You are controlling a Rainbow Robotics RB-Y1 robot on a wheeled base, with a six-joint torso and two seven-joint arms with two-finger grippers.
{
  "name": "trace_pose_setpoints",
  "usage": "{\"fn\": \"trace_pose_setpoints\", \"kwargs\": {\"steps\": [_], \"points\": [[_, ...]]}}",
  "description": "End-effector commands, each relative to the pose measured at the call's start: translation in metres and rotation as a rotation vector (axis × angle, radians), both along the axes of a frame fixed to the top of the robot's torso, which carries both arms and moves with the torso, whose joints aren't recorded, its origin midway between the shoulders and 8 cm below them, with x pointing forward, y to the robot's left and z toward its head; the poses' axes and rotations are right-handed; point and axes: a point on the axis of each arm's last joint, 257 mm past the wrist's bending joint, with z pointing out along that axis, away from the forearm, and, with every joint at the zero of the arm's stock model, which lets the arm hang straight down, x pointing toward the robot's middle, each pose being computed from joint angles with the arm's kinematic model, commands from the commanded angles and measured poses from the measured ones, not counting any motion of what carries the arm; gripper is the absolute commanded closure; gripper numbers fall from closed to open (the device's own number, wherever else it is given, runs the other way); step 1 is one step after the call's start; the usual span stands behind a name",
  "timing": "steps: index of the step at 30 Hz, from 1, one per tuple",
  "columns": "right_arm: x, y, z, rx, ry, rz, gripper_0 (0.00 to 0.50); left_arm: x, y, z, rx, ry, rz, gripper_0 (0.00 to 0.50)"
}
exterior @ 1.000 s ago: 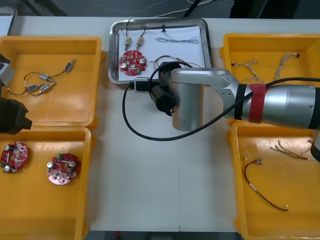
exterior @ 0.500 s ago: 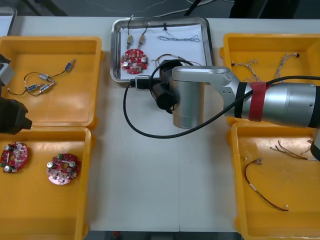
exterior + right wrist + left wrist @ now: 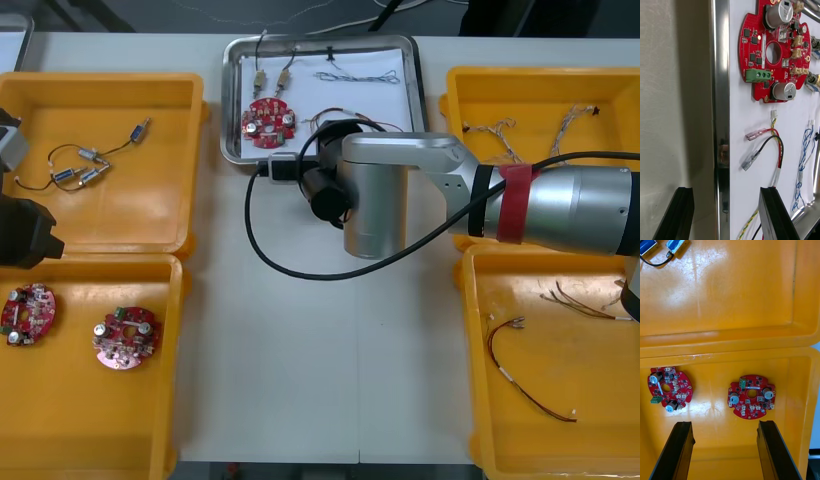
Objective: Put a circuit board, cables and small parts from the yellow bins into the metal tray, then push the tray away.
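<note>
On the light table, the front view sets four yellow bins at the corners and a tray at 12 o'clock; beyond the far edge lies a dark floor. Nearest, the 8 o'clock bin holds two round red circuit boards, one board by its outer wall and a second board nearer its middle. The 4 o'clock bin holds red and yellow cables. Farther off, the 10 o'clock bin carries a black cable with small metal parts, and the 2 o'clock bin holds thin cables. The metal tray, white inside, holds a third circuit board at its 7 o'clock corner.

The right arm reaches in from 3 o'clock, its silver wrist bent over the tray's near rim. A black hose loops from it across the bare table. The left arm sits at the 9 o'clock edge between the two left bins.

The right wrist view adds what that wrist covers from above. The right gripper has its fingers wide apart with nothing between them, straddling the tray's near rim, one over the table and one over the white floor. Whether they touch the rim cannot be told. Past them lie a red, yellow and black cable and a twisted blue and white cable, then the board with its green terminal block. The left wrist view shows the left gripper spread and empty above the near bin, the two boards beyond its fingers, well apart.
</note>
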Motion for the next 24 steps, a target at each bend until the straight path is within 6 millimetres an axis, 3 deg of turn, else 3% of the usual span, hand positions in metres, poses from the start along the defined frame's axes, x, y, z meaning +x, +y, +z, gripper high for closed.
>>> {"fn": "trace_pose_setpoints", "kwargs": {"steps": [1,12,20,24], "points": [[-0.005,0.023,0.032,-0.039,-0.054,0.062,0.0,-0.004,0.016,0.012,0.08,-0.017,-0.041,0.0],[-0.042,0.025,0.029,-0.057,-0.012,0.029,0.0,-0.004,0.016,0.012,0.08,-0.017,-0.041,0.0],[-0.079,0.022,0.029,0.063,0.181,-0.064,0.0,-0.004,0.016,0.012,0.08,-0.017,-0.041,0.0],[-0.1,0.011,0.035,0.126,0.296,-0.162,0.0,-0.004,0.016,0.012,0.08,-0.017,-0.041,0.0]]}}
